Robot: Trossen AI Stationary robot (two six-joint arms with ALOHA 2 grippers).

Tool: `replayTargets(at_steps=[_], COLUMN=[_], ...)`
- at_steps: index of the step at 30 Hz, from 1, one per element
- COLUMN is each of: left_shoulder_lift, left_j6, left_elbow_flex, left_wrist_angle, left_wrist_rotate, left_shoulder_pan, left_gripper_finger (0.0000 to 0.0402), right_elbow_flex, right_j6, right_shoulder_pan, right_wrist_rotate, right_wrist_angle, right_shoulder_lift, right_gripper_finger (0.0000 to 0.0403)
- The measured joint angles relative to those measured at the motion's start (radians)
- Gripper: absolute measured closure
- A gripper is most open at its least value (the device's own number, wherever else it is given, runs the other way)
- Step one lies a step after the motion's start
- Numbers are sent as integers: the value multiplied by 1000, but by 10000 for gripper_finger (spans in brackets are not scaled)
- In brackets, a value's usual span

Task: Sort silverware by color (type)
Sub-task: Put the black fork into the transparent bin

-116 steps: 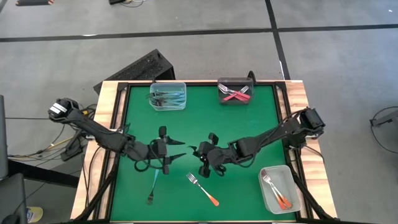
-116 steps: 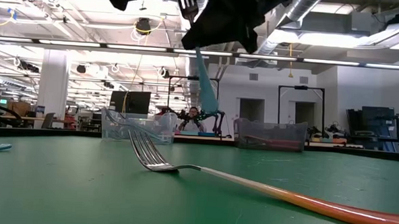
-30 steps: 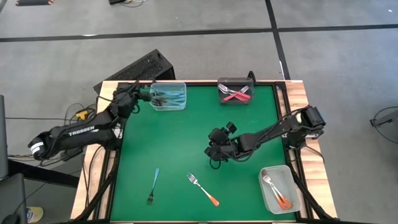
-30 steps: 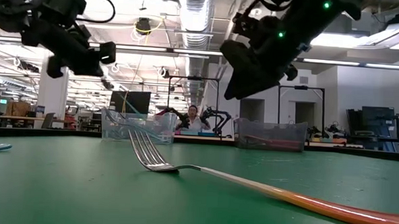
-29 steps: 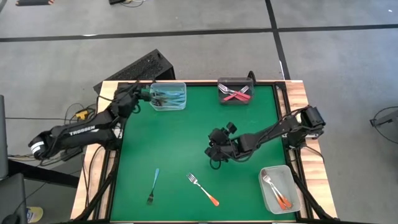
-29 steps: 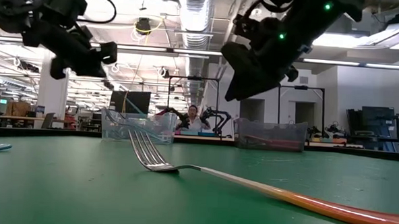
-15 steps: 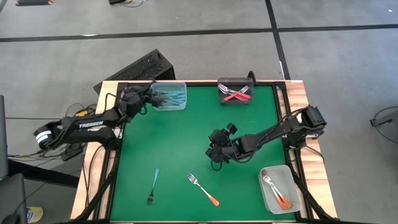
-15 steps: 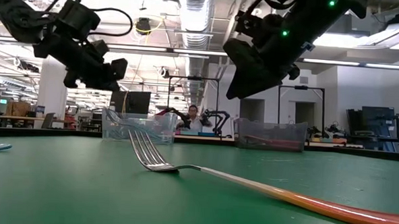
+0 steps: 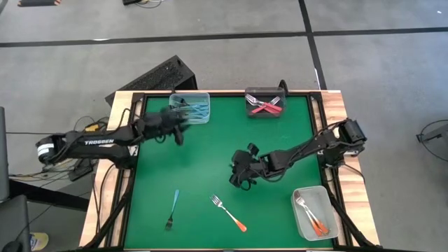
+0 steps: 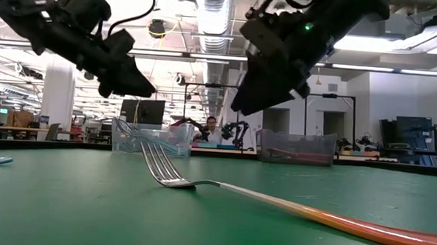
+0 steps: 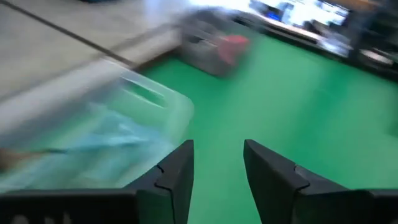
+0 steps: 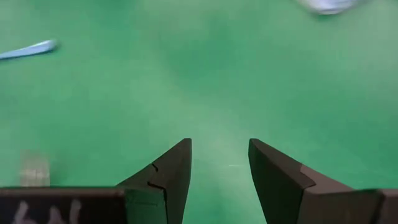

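Two forks lie flat on the green mat near the front edge: a blue-handled fork (image 9: 173,208) and an orange-handled fork (image 9: 229,213), the latter large in the low view (image 10: 274,202). A clear tub (image 9: 190,106) at the far left holds blue forks. A dark tub (image 9: 264,103) holds red ones, and a clear tub (image 9: 313,213) at the near right holds orange ones. My left gripper (image 9: 178,133) hovers open and empty just near of the blue tub (image 11: 217,146). My right gripper (image 9: 236,178) hovers open and empty over the mat's middle (image 12: 219,144).
A raised black frame (image 9: 122,175) runs round the mat. Bare mat (image 9: 210,140) lies between the two arms. A black case (image 9: 157,77) sits off the far left corner. Beyond the table the low view shows a workshop with other robot arms (image 10: 218,130).
My left gripper has swung away from the blue-fork tub's left rim toward the near edge and the table's middle, turning as it went. My right gripper has tipped and shifted slightly toward the near edge. The forks on the mat have stayed put.
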Motion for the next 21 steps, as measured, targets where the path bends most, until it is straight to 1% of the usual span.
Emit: replayTargets(at_steps=[2, 4, 6, 7, 8, 10, 12, 14, 15, 18, 21], left_shoulder_lift=[0, 0, 0, 0, 0, 3, 11, 19, 29, 73, 158], left_j6=[-36, -72, -150, -199, -248, -354, -461, -573, -619, -738, -850], left_elbow_flex=[0, 0, 0, 0, 0, 0, 0, 0, 4, 28, 67], left_wrist_angle=[-39, -83, -118, -134, -147, -157, -160, -160, -162, -175, -223], left_wrist_rotate=[6, 23, 26, 11, -17, -108, -238, -361, -405, -477, -486], left_shoulder_pan=[-105, -236, -397, -480, -567, -740, -902, -1039, -1095, -1240, -1328], left_gripper_finger=[284, 294, 302, 305, 306, 308, 308, 308, 308, 308, 308], right_elbow_flex=[0, 0, 1, 1, 0, 0, 0, 0, 0, 0, 0], right_j6=[-22, -23, -24, -23, -23, -18, -4, 13, 21, 30, 30], right_shoulder_pan=[0, 5, 12, 17, 22, 35, 45, 54, 57, 72, 85], right_wrist_rotate=[-53, -62, -63, -64, -64, -54, -50, -50, -50, -49, -48], right_wrist_angle=[35, 51, 50, 45, 43, 47, 47, 46, 47, 50, 53], right_shoulder_lift=[5, 5, 4, 4, 3, 1, 0, 1, 1, 1, 1], right_gripper_finger=[218, 218, 218, 218, 218, 218, 218, 218, 218, 218, 218])
